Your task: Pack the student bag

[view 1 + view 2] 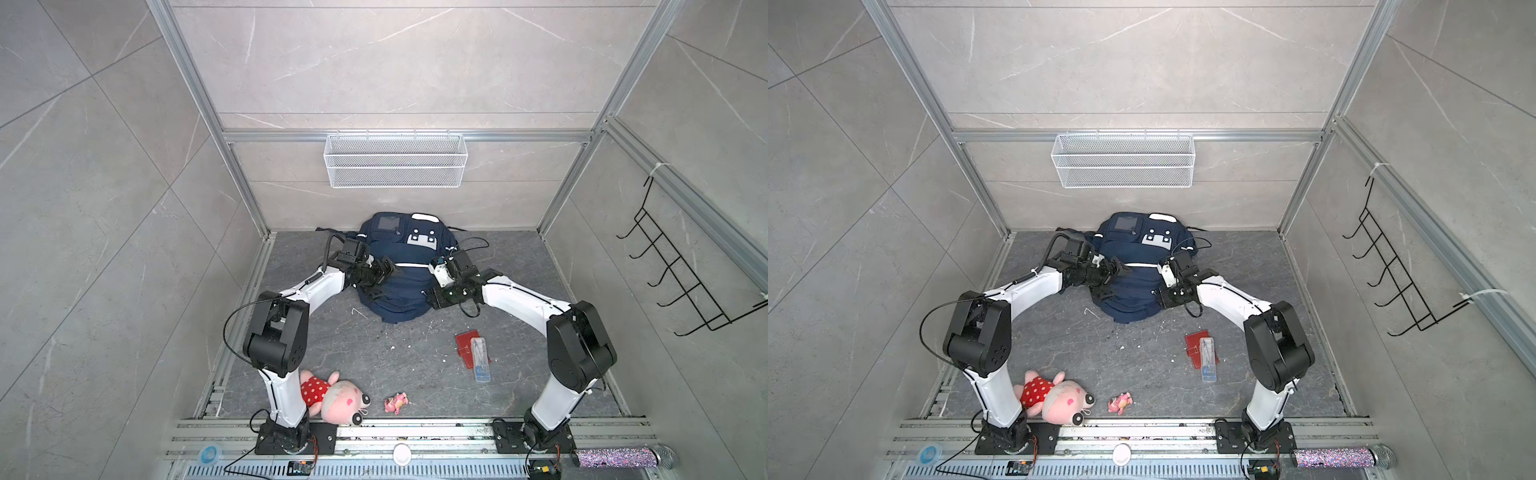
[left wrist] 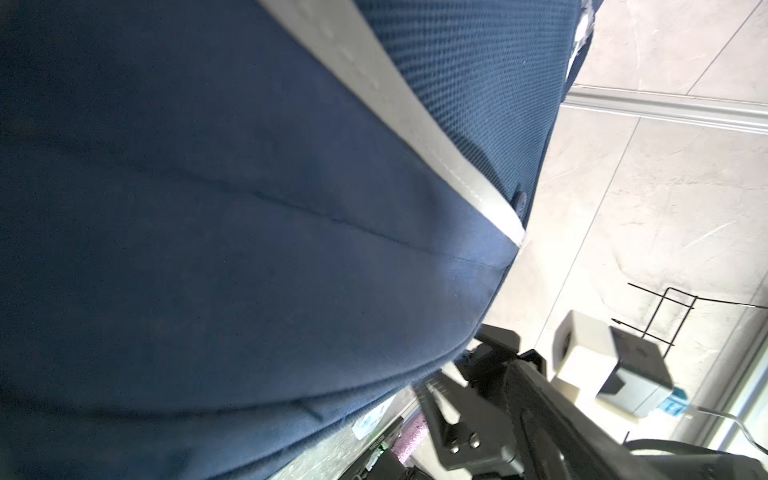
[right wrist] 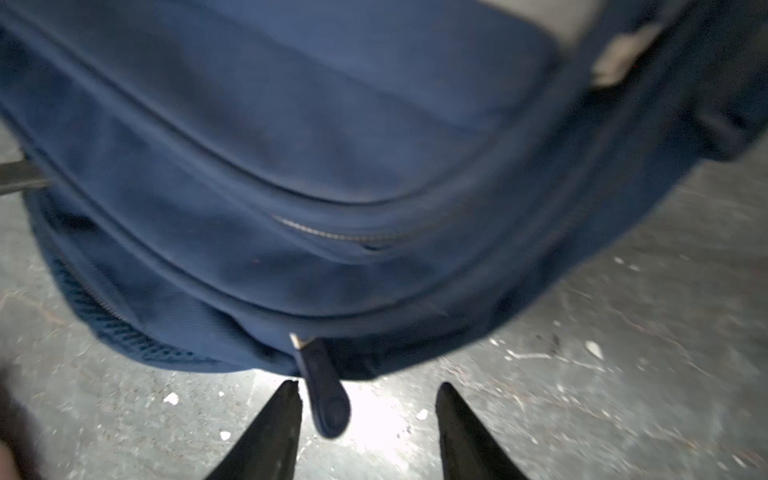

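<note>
The navy student bag (image 1: pixel 405 266) (image 1: pixel 1133 278) lies flat on the grey floor against the back wall, white stripe across its front. My left gripper (image 1: pixel 384 272) (image 1: pixel 1116 270) rests against the bag's left side, jaws spread open; in the left wrist view the bag's fabric (image 2: pixel 249 208) fills most of the frame and my own fingers are hidden. My right gripper (image 1: pixel 429 297) (image 1: pixel 1159 297) (image 3: pixel 368 399) sits low at the bag's right near corner. It is open, and a dark zipper pull (image 3: pixel 323 390) hangs loose between the fingers, close to one of them.
Near the front rail lie a pink plush toy (image 1: pixel 332 397) and a small pink figure (image 1: pixel 395 403). A red wallet (image 1: pixel 467 345) with a clear pencil box (image 1: pixel 481 361) on it lies right of centre. A white wire basket (image 1: pixel 395 160) and a black hook rack (image 1: pixel 685 274) hang on the walls.
</note>
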### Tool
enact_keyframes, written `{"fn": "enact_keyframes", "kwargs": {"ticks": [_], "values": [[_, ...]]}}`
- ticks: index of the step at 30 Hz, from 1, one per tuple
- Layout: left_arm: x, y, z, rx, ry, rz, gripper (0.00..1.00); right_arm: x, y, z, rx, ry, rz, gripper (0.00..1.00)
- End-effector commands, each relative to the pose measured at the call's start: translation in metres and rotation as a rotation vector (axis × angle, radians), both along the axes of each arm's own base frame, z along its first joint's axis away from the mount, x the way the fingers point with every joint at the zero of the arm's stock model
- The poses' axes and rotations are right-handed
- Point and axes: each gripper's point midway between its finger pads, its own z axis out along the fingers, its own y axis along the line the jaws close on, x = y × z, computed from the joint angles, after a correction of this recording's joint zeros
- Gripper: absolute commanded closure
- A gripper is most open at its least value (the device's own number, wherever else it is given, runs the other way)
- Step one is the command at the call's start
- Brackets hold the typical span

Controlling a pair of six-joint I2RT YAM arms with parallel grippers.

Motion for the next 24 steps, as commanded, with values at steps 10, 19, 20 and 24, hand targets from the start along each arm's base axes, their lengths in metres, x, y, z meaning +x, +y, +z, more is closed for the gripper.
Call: {"fn": "enact_keyframes", "kwargs": {"ticks": [10,19,20,24], "values": [[0.003,0.005,-0.003,-0.041,-0.002,0.018,0.23,0.016,0.021,0.004,0.047,-0.021,0.101,0.72],[0.014,0.008,-0.015,-0.023,0.005,0.035,0.38,0.01,0.012,0.01,0.002,-0.036,0.112,1.0],[0.016,0.008,-0.016,-0.021,0.006,0.037,0.4,0.009,0.011,0.011,-0.001,-0.039,0.115,1.0],[0.023,0.009,-0.021,-0.005,0.003,0.049,0.54,0.005,0.004,0.016,-0.019,-0.051,0.098,1.0]]}}
